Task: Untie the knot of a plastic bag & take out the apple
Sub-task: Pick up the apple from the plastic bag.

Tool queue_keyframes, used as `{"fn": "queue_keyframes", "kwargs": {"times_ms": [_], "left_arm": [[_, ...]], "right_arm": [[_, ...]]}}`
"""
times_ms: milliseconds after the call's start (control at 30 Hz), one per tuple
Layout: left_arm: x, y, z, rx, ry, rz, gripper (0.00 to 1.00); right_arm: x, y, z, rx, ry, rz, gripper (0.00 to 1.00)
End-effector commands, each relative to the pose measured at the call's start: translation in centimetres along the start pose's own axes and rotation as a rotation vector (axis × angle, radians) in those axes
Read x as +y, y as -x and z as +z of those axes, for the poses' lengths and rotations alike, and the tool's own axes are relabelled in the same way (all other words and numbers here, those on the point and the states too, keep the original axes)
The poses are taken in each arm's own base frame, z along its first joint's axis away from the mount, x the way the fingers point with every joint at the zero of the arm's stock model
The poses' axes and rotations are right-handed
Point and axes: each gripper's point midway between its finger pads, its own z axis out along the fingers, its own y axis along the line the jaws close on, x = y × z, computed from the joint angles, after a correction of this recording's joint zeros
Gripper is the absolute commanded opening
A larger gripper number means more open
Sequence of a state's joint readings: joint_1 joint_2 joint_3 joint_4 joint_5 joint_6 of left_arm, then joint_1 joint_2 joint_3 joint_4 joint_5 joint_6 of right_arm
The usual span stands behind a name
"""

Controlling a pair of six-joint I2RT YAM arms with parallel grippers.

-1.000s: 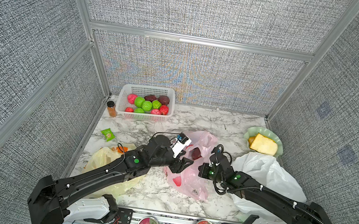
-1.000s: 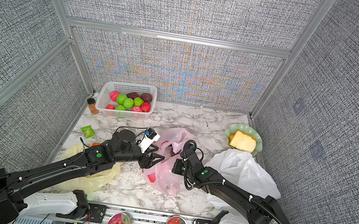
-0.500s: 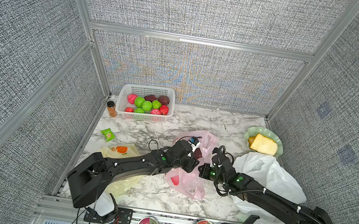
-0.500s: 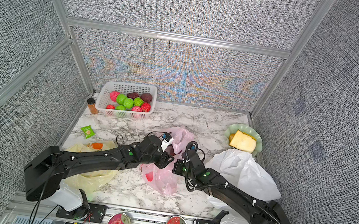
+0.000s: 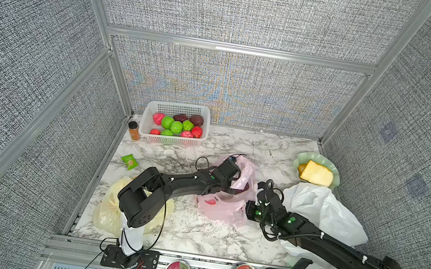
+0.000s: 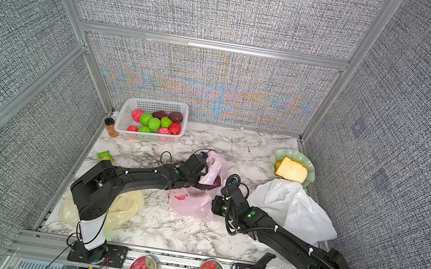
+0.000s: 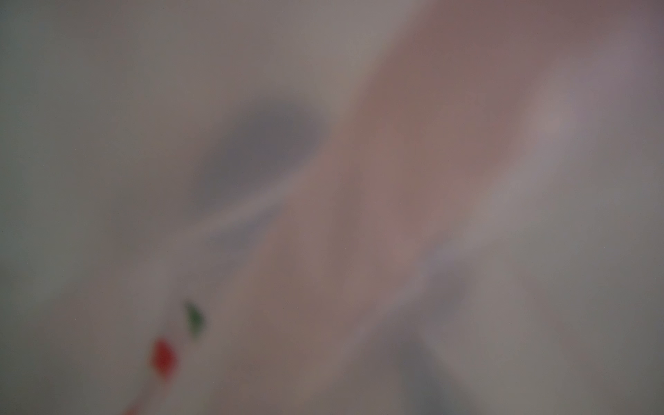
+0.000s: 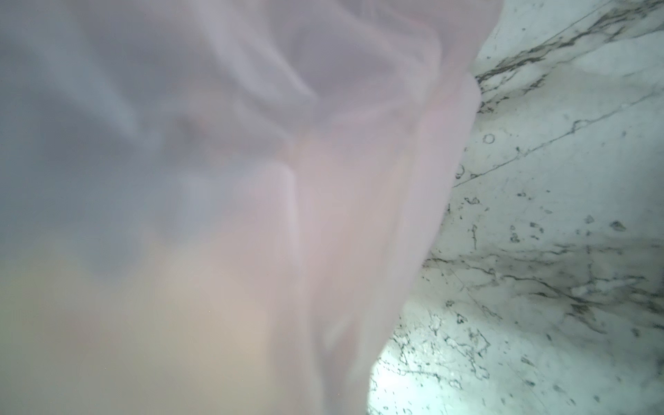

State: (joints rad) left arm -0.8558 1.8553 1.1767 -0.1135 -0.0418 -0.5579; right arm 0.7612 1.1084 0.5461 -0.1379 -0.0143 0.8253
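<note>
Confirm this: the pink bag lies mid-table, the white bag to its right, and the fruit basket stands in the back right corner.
Not quite: the basket stands in the back left corner, beside the jar, as both top views show. The rest holds: the pink bag lies mid-table, the white bag to its right.

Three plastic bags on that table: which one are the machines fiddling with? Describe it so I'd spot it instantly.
Start at the marble table and find its middle, nearer us than the white basket. There the pink bag lies between a yellow bag and a white bag. It alone is pink and see-through, with something dark showing inside.
</note>
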Motion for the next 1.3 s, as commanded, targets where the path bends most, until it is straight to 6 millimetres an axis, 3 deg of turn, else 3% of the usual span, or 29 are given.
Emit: {"fn": "queue_keyframes", "kwargs": {"times_ms": [0,133,300,533,700,1033,1267], "left_arm": [[2.5,1.0,-0.5,-0.025,0.047,-0.056,0.53],[5.2,1.6,-1.0,-0.052,0.088,-0.062,0.55],[5.4,2.0,-1.4,-0.064,0.079,-0.018,0.57],[-0.7,2.5,-4.3,-0.145,-0.144,0.184,0.57],[-4.0,2.5,-5.2,-0.199,-0.292,0.298,0.58],[-6.8,2.0,-1.7,-0.149,-0.313,0.346,0.62],[-4.8,1.7,1.0,-0.118,-0.185,0.315,0.69]], "right_arm": [[-0.6,-0.1,-0.4,-0.001,-0.027,0.008,0.0],[-1.2,-0.2,-0.9,-0.006,-0.053,0.003,0.0],[-1.5,-0.4,-0.9,-0.007,-0.058,0.012,0.0],[-1.3,-0.2,-0.5,-0.007,-0.061,0.003,0.0],[-1.2,0.0,-0.6,-0.006,-0.065,-0.009,0.0],[-1.6,-0.3,-0.7,-0.005,-0.072,-0.017,0.0],[-1.6,-0.5,-0.4,0.014,-0.078,-0.037,0.0]]}}
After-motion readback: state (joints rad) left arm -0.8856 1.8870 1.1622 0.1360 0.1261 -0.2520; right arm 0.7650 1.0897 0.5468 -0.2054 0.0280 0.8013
